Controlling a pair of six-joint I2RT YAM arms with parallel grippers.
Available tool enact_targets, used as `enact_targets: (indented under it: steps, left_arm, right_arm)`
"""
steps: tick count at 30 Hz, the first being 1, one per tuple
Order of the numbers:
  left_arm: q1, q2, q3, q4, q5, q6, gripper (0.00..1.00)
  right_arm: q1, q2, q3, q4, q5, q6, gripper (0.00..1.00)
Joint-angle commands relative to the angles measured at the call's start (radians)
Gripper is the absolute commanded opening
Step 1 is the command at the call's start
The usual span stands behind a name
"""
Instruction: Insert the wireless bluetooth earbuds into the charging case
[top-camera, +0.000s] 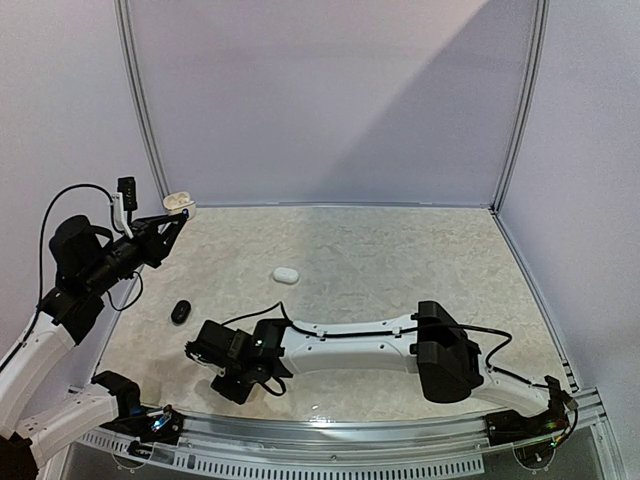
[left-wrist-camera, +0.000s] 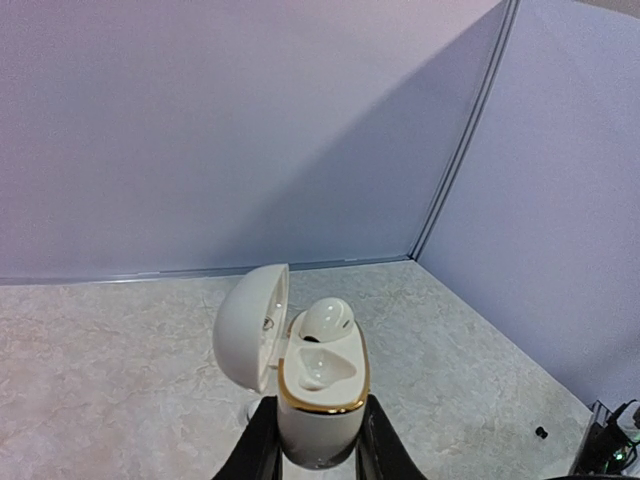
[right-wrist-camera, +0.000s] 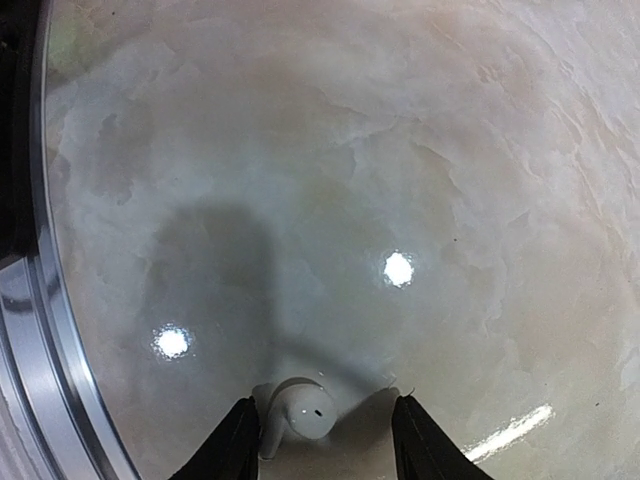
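My left gripper (left-wrist-camera: 318, 432) is shut on the base of a white charging case with a gold rim (left-wrist-camera: 320, 395), held up at the far left of the table (top-camera: 178, 203). Its lid (left-wrist-camera: 250, 325) stands open to the left. One white earbud (left-wrist-camera: 327, 318) sits in the far slot and the near slot is empty. My right gripper (right-wrist-camera: 325, 435) is open, pointing down at the table near the front left (top-camera: 232, 378). A white earbud with a short stem (right-wrist-camera: 305, 408) lies on the table between its fingers, closer to the left finger (right-wrist-camera: 238, 445).
A closed white case (top-camera: 285, 274) lies mid-table and a small black case (top-camera: 180, 312) lies at the left. The table's metal front rail (right-wrist-camera: 30, 330) runs close to my right gripper. Enclosure walls close the back and sides.
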Motion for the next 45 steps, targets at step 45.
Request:
enact_targets:
  steps: [45]
  left_arm:
    - [0.013, 0.016, -0.018, 0.024, 0.019, 0.006, 0.00]
  right_arm:
    - [-0.033, -0.043, -0.049, 0.104, -0.023, 0.033, 0.14]
